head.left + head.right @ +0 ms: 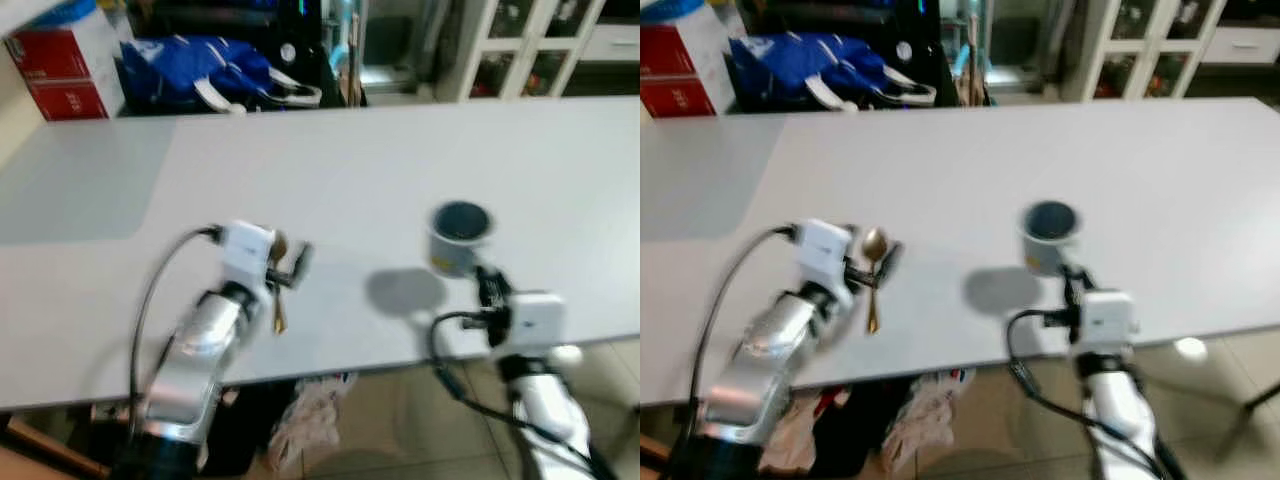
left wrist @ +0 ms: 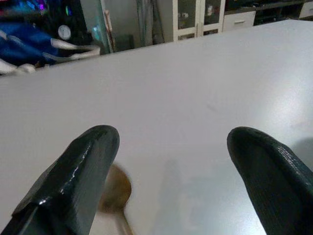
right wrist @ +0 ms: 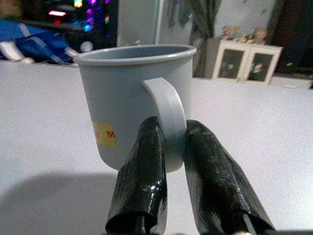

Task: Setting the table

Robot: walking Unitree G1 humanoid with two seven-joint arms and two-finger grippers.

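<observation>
**One mug, one spoon on a pale tabletop**

Beyond the smooth grey-white tabletop [image 1: 400,160] sit a blue bag [image 1: 195,65], a red-and-white box [image 1: 65,65] and a white glass-fronted cabinet [image 1: 520,45]. One grey mug [image 1: 1048,235], cylindrical with a yellow label, is held above the table near the front edge; the right gripper [image 3: 171,161] pinches its curved handle between two glossy black fingers. One gold-coloured metal spoon [image 1: 873,275] lies flat just beside the left gripper [image 2: 168,171], whose fingers are spread wide and empty above it.
</observation>
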